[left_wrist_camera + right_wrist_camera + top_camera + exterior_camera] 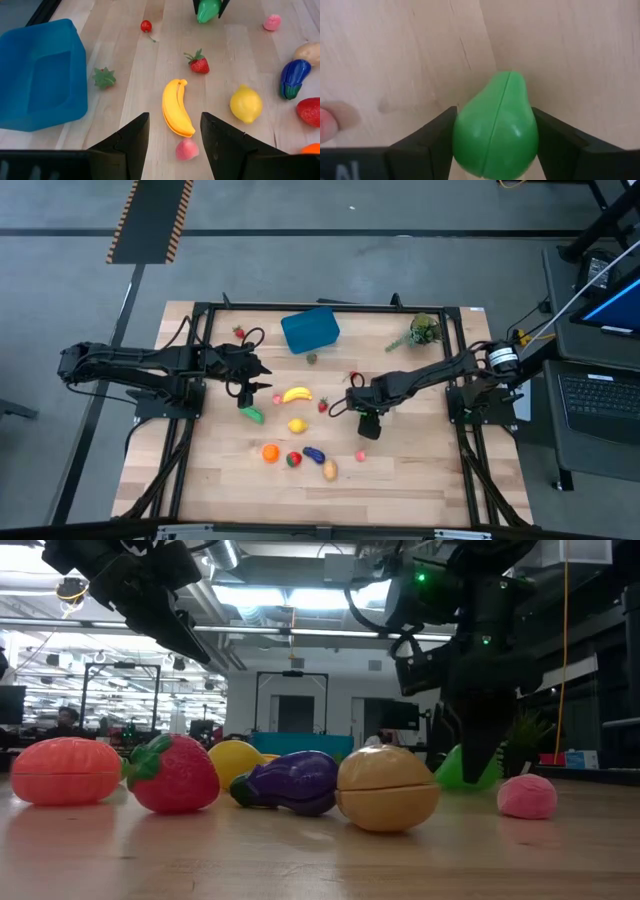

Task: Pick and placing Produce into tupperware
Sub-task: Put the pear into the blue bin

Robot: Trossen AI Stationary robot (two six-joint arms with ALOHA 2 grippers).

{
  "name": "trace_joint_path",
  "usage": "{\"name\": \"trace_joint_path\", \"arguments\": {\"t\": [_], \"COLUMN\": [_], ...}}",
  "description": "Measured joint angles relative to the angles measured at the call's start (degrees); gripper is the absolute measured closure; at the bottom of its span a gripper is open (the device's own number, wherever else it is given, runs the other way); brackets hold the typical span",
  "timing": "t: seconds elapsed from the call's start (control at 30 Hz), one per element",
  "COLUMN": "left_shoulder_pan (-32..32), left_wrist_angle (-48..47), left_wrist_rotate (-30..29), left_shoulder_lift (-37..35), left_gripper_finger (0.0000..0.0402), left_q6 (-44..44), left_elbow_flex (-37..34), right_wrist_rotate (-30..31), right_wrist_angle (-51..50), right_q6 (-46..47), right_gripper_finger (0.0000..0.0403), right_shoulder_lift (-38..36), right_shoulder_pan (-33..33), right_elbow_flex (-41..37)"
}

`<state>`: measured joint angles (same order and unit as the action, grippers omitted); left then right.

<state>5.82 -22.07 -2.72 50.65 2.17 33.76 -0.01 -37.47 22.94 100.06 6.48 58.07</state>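
The produce lies spread over the wooden table: a yellow banana (297, 394), lemon (297, 425), orange (270, 452), purple eggplant (314, 454), tan potato (330, 470), strawberry (323, 406) and green cucumber (252, 414). The blue tupperware (311, 330) stands toward the far edge, with nothing in it that shows. My right gripper (368, 427) points down at the table's middle right, shut on a green pear-shaped piece (495, 135). My left gripper (175, 135) hangs open above the table, left of the banana (176, 107), holding nothing. My right gripper pinches the green piece between its two fingers, one on each rounded side (462, 137) of its wider part. The fingers (437, 132) come from above, pointing down. The narrower end points away from the wrist. Whether the piece still touches the table (462, 768) I cannot tell.
A leafy green sprig (424, 330) lies at the far right. A small pink piece (360, 455) sits just near of my right gripper, and another pink piece (187, 149) lies beside the banana's end. Bare wood shows along the near edge and right side.
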Motion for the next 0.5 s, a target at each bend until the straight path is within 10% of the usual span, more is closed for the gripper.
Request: {"name": "trace_joint_path", "arguments": {"t": [0.5], "left_shoulder_pan": [0.0], "left_wrist_angle": [0.0], "left_wrist_rotate": [0.0], "left_shoulder_lift": [0.0], "left_gripper_finger": [0.0231], "left_q6": [0.0], "left_elbow_flex": [0.0], "right_wrist_rotate": [9.7], "right_wrist_angle": [-13.3], "right_q6": [-3.4], "right_gripper_finger": [0.0178], "right_shoulder_lift": [-10.7], "right_shoulder_pan": [0.0], "right_elbow_flex": [11.0]}}
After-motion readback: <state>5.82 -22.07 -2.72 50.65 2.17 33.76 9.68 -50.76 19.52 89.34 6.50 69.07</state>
